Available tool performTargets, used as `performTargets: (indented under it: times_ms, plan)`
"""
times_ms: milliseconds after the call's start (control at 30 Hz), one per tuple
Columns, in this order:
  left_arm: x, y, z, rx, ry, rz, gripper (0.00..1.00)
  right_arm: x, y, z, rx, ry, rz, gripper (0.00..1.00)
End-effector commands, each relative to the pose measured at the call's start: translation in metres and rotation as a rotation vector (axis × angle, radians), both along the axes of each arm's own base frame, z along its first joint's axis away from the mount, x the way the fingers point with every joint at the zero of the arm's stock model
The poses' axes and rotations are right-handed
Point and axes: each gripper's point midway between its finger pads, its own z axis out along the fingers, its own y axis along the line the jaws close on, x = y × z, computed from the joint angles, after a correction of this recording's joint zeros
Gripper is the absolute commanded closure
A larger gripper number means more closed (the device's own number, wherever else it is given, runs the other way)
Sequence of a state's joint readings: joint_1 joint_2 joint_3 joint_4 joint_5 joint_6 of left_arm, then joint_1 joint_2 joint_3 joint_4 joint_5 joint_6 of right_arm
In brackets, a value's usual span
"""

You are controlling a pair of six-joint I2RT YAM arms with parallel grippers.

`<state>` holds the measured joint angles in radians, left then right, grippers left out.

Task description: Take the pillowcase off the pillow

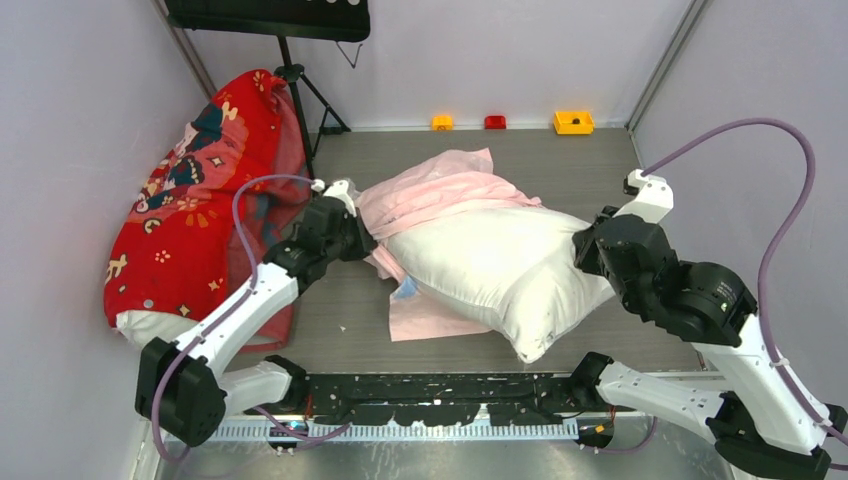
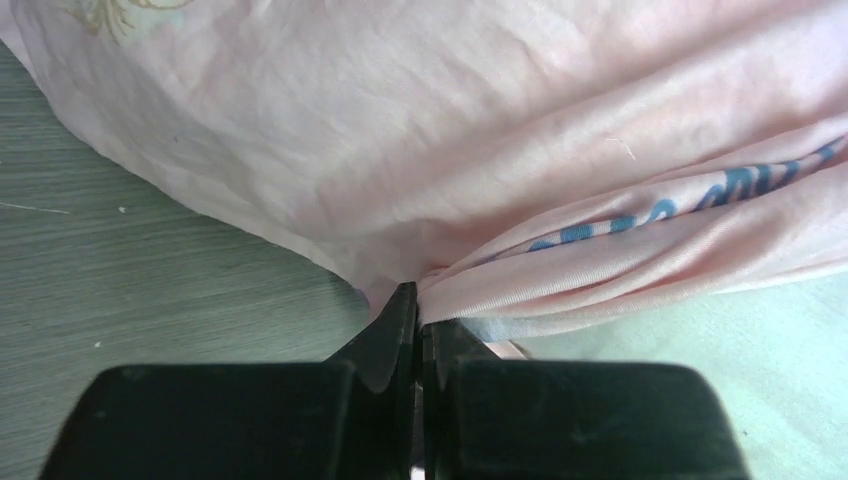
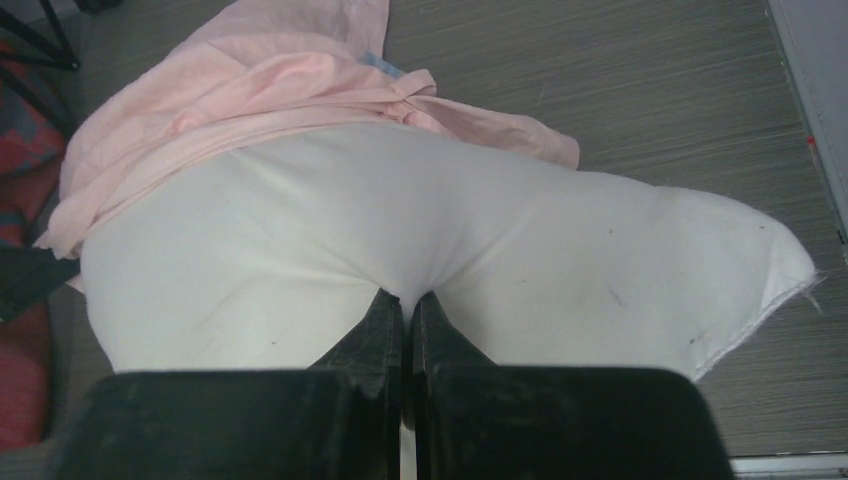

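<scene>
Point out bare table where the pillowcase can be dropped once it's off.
Bare: the far right table, between the pillow and the back wall; also the near strip before the arm bases. Crowded: left, by the red pillow and tripod.

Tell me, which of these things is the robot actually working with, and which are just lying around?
Part of the job:
pink pillowcase, pinched by the left gripper
white pillow, pinched by the right gripper

Just lying about:
red patterned pillow, at the left wall
black tripod
orange box, red box and yellow box by the far wall
</scene>
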<state>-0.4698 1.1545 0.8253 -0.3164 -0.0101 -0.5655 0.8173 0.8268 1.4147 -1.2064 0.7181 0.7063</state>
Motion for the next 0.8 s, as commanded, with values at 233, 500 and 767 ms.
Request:
performTargets:
  times_ms: [233,500,767]
  plan:
    - [0.018,0.039,0.068,0.118,-0.131,0.046,1.00,0.017,0.021,-0.047,-0.253,0.152,0.123,0.91]
    - [0.012,0.016,0.072,0.061,-0.113,-0.082,1.00,0.014,0.067,-0.037,-0.208,0.188,0.370,0.10]
    - [0.006,0.019,0.073,0.080,-0.121,-0.102,1.00,0.019,0.127,-0.032,-0.133,0.231,0.524,0.08]
